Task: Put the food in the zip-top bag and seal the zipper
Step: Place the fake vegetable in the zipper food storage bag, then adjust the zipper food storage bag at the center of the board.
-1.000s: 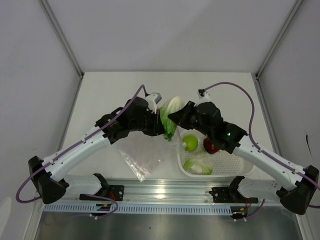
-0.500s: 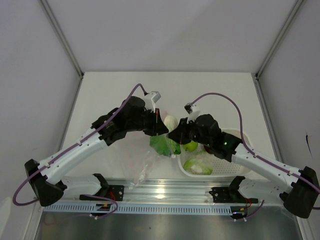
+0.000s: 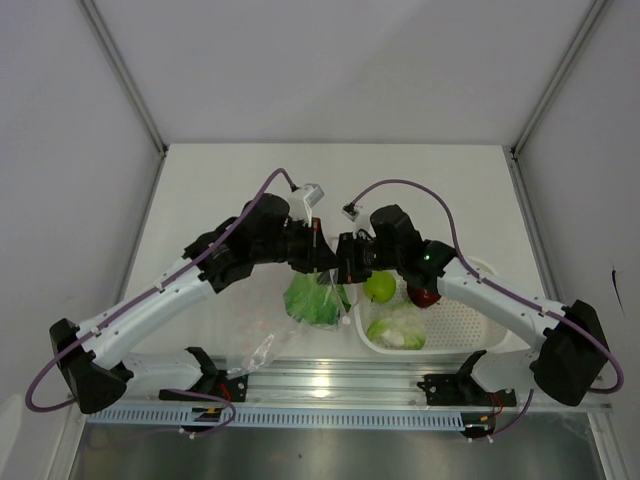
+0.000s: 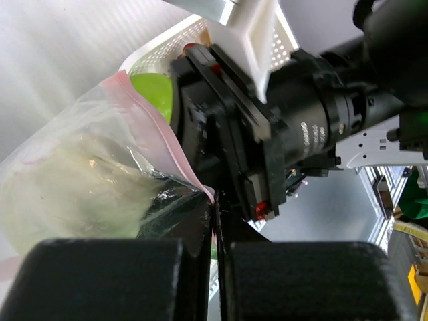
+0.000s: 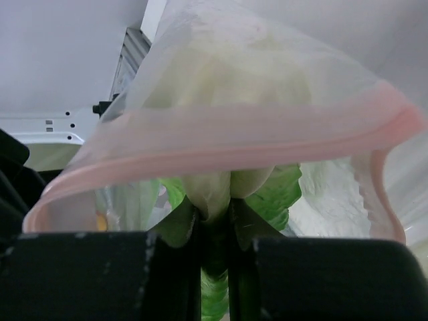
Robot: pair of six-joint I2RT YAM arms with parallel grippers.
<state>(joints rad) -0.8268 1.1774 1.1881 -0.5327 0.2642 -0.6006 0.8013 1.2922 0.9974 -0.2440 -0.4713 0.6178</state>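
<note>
Tabletop (image 3: 220, 190): right tool (image 5: 215, 244) tight on lettuce (image 5: 271, 194)

Glossy clear plastic zip-top bag (image 5: 267, 77)

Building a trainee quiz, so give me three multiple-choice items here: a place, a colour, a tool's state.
1. Where is the round green toy apple?
A. in the white perforated plastic basket
B. on the bare table
C. on top of an arm
2. What colour is the zipper strip at the mouth of the clear plastic zip-top bag?
A. blue
B. pink
C. black
3. The left tool is:
A. wide open
B. shut on an apple
C. shut on the bag's edge
Answers: A, it sits beside the dark red apple there; B, the right wrist view shows pink; C, it pinches the film.
</note>
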